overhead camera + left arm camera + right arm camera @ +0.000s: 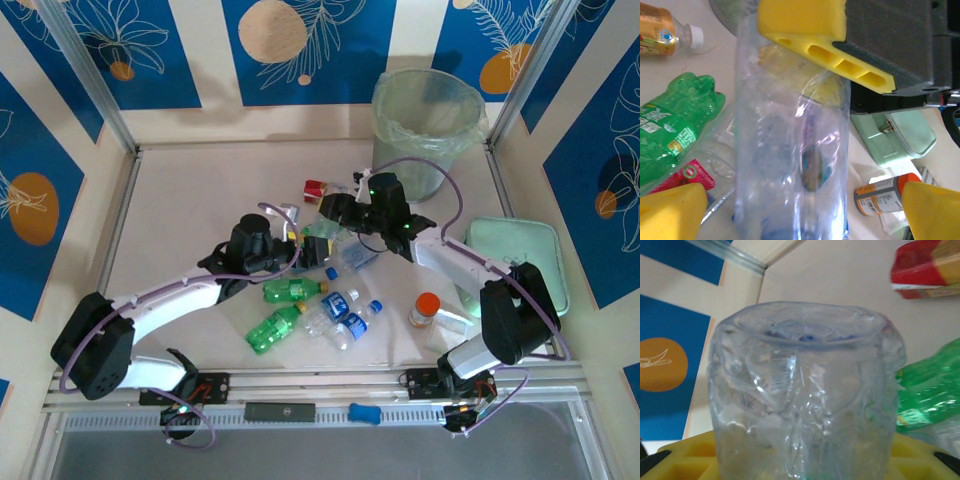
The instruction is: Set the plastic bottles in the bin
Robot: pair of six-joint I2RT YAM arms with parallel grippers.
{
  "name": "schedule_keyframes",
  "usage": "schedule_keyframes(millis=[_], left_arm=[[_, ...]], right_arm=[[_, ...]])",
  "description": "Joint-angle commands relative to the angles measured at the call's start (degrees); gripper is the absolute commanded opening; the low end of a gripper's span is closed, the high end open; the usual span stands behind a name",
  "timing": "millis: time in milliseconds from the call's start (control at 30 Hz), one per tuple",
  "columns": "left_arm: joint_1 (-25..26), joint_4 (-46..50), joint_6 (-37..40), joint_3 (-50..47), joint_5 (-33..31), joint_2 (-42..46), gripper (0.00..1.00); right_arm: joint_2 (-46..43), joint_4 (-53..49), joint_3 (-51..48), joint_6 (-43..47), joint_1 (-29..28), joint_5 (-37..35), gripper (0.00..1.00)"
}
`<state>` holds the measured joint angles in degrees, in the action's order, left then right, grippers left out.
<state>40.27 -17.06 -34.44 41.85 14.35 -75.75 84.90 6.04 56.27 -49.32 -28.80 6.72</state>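
The pale table [180,220] was walled on 3 sides. The tall, tapered, translucent grey-green bin [455,140], with a clear bag folded over its rim, stood at the far edge, right of centre. That put it on the right arm's side, which I judged to be why the bottle sat in that arm's grip. The flat mint-green square tray [520,255] lay near the right arm's base, off any route to the bin.

Both arms met over the middle of the table. The right gripper [335,212] was clamped on a crumpled clear plastic bottle [790,150]. In the left wrist view, 1 of its yellow fingers [825,50] pressed across the bottle's upper part. The left gripper [800,215] had its jaws wide apart, its 2 yellow fingertips [670,212] standing either side of the same bottle without squeezing it. The bottle therefore looked to be carried by the right side alone.

It was near the bin but not in it, short of the bin's near-left wall. The next move probably called for drawing it out from between the open left fingers, then lifting it over a tall rim with a loose liner that could snag.

2 green plastic bottles [290,290] and 2 clear blue-labelled bottles [340,305] lay loose near the arms' bases, and a red-and-gold bottle [315,189] lay just beside the right gripper. The squat grey-and-orange container with an orange cap [425,310] lay near the right arm, apart from the bottles.
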Motion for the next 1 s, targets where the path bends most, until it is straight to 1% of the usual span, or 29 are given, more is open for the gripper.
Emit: schedule_keyframes(millis=[0,67,233,333,400,500,700,767,833,967], left_arm=[[0.2,1.1,0.4,-1.3,-5.4,2.5,1.00],[0.0,3.9,0.4,-1.2,-10.1,3.3,1.00],[-0.8,10.9,-1.4,-1.4,-24.6,5.4,1.00],[-2.4,14.0,-3.0,-1.7,-29.7,6.1,1.00],[-4.0,15.6,-3.9,-1.9,-30.3,6.2,1.00],[-6.2,16.6,-4.9,-2.6,-29.4,6.1,1.00],[-9.6,14.8,-8.8,-5.3,-25.9,5.7,1.00],[-10.3,13.7,-9.8,-6.0,-24.7,5.5,1.00],[-10.6,12.8,-10.2,-6.4,-23.6,5.3,1.00],[-10.8,12.7,-9.4,-5.9,-21.5,4.8,1.00]], right_arm=[[-3.9,-2.4,-2.2,1.4,2.0,-2.1,0.50],[-5.6,-3.3,-3.3,1.6,3.3,-2.6,0.49],[-11.2,-6.8,-5.6,2.8,6.4,-4.5,0.49],[-15.1,-9.5,-6.3,4.1,7.9,-6.5,0.49],[-17.6,-10.8,-6.4,5.1,9.0,-7.4,0.48],[-20.4,-13.2,-5.0,6.9,11.4,-7.9,0.48],[-23.6,-14.3,-0.1,10.8,16.1,-8.2,0.48],[-23.6,-13.8,1.9,11.6,17.5,-8.5,0.48],[-22.6,-12.7,4.7,12.7,19.3,-7.3,0.48],[-18.0,-13.7,13.1,14.2,22.9,-4.9,0.48]])
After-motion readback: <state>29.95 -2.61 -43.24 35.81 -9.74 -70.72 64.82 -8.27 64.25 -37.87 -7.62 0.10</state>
